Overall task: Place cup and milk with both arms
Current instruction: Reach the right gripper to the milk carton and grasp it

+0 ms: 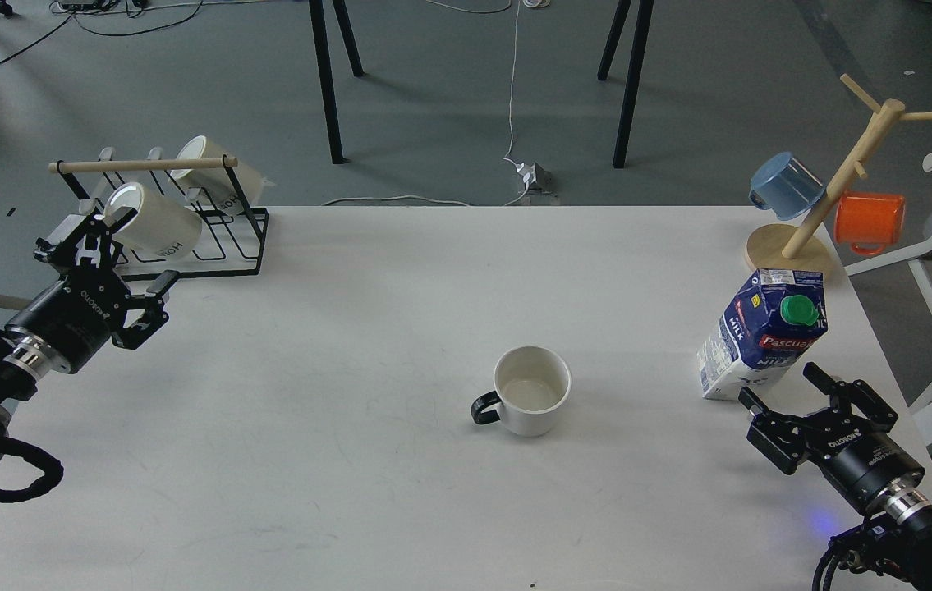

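Note:
The cup [531, 394], a plain white mug with a thin black loop handle pointing left, stands upright and empty near the middle of the white table [400, 328]. The milk [764, 335], a dark-blue and white carton with a green screw cap and a red Pascual label, stands at the right side of the table. My right gripper [782, 387] is open and empty, just below and right of the carton's base, a little apart from it. My left gripper [117, 264] is open and empty at the table's left edge, far from the cup, close to the black rack.
A black wire rack [211, 246] with a wooden bar holds two cream lettered mugs [155, 226] at the back left. A wooden mug tree [794, 246] with a blue mug [786, 185] and an orange mug [870, 222] stands at the back right, behind the carton.

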Tool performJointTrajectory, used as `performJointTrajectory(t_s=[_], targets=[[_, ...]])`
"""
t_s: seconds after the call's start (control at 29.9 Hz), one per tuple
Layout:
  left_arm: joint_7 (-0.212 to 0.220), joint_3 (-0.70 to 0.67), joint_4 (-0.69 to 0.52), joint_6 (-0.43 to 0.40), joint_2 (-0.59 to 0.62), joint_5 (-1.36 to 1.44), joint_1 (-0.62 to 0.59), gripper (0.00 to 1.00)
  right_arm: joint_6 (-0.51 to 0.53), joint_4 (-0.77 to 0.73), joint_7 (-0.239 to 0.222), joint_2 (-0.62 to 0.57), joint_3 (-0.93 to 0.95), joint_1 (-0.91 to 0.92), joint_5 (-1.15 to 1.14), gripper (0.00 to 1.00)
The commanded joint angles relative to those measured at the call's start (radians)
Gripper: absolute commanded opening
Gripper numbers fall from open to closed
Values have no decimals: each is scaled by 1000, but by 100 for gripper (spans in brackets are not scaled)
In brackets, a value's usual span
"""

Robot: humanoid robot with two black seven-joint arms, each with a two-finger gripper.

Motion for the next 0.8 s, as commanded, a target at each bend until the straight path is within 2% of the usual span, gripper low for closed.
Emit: performJointTrajectory(t_s=[0.0, 0.77], targets=[[0, 2, 0, 0, 0, 0, 11, 99, 0, -1, 1, 1, -1, 15, 0, 100], [0, 5, 2, 0, -5, 2, 42, 99, 0, -67, 14, 69, 10, 89, 2, 98]])
